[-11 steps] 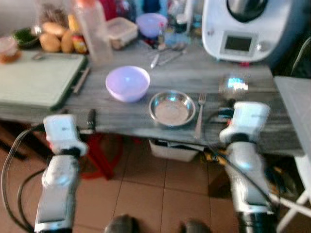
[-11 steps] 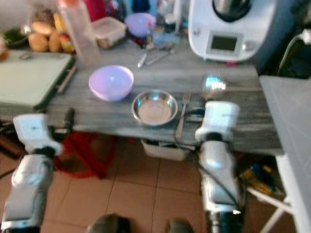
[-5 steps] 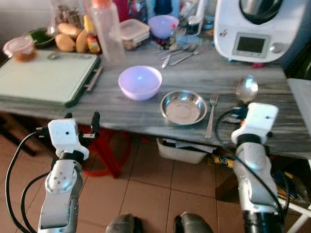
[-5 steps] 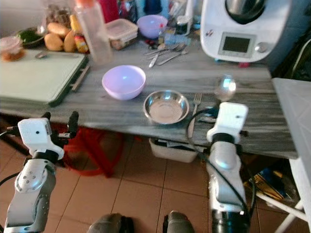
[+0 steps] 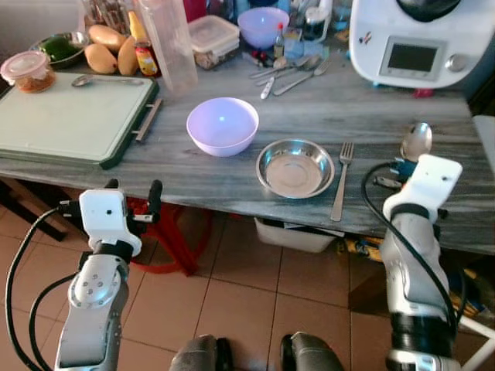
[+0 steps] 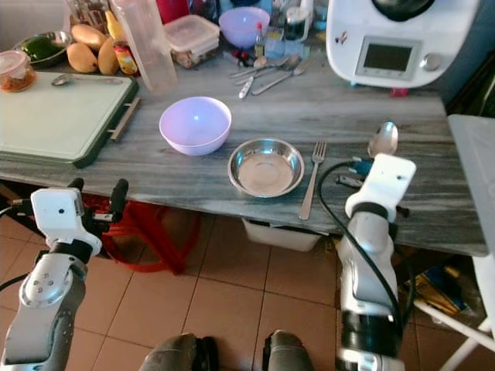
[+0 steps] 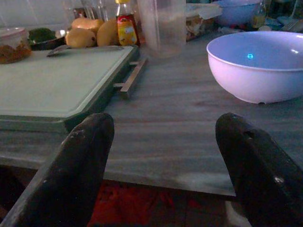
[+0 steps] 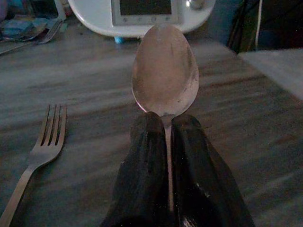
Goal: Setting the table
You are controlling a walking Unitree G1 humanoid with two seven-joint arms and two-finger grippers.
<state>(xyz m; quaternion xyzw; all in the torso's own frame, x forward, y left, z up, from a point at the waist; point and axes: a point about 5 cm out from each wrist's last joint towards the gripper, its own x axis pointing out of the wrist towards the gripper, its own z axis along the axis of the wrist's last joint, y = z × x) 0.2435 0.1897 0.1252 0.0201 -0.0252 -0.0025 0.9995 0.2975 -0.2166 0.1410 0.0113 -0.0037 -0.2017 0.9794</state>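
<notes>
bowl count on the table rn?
3. A lavender bowl mid-table, a steel bowl just right of it by the fork, and another lavender bowl at the back among the clutter. More could be hidden back there.

Grey table [image 5: 325, 116] with bowl [image 5: 223, 126], dish [image 5: 295, 168], fork [image 5: 340, 182].

The right gripper [image 8: 168, 142] pinches a spoon [image 8: 164, 75] — a fork [image 8: 40, 142] lies beside it on the table [image 8: 94, 90].
</notes>
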